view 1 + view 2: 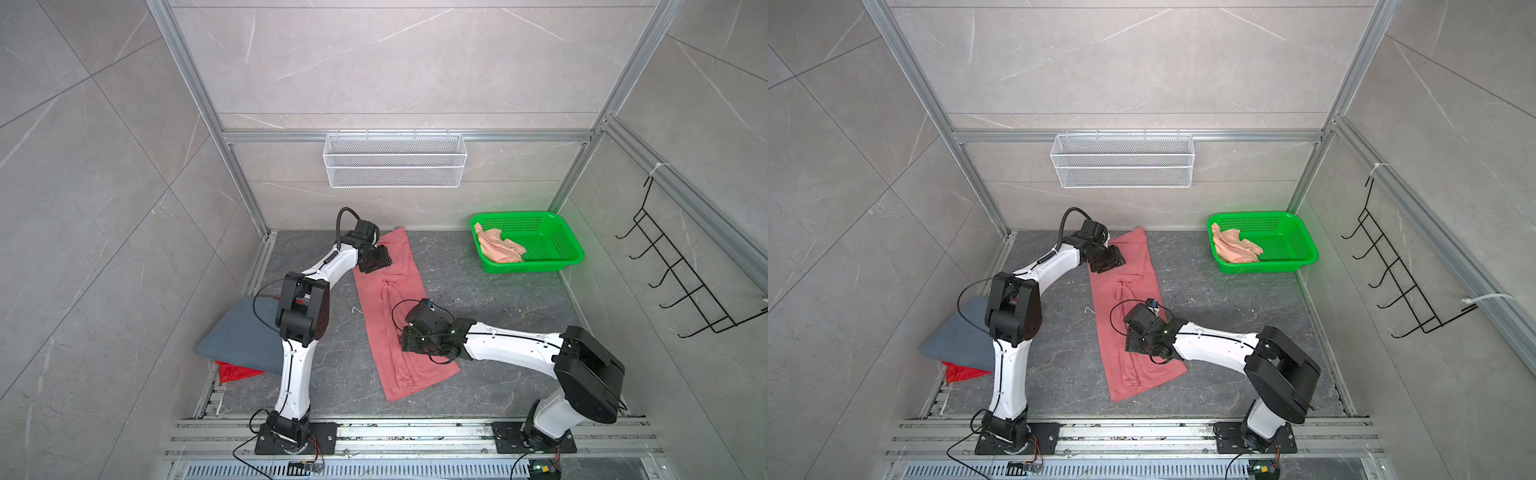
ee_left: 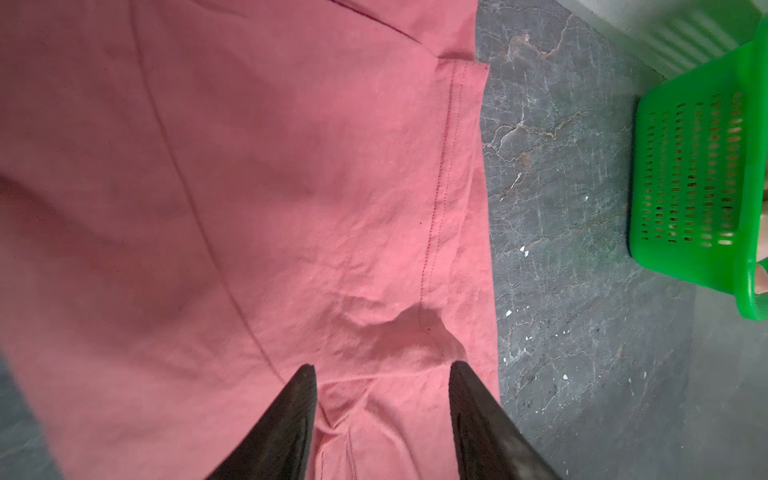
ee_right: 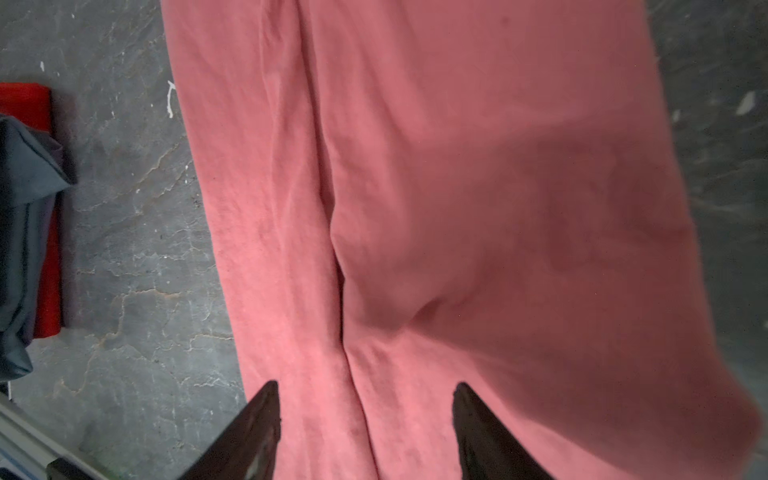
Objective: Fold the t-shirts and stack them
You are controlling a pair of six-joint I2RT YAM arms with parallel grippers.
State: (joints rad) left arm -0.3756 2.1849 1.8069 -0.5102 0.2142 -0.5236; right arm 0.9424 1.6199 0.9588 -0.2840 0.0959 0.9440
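Though mostly under grey t-shirt (image 1: 237, 336), red t-shirt (image 1: 235, 372)

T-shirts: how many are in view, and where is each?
4. The coral shirt lies stretched in the middle; the peach shirt is in the green basket; the grey shirt lies at the left on the red shirt. Others may hide beneath them.

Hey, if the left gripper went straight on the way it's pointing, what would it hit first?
The pink shirt: the left gripper points down at it with open jaws, cloth directly ahead. How near it is I can't tell.
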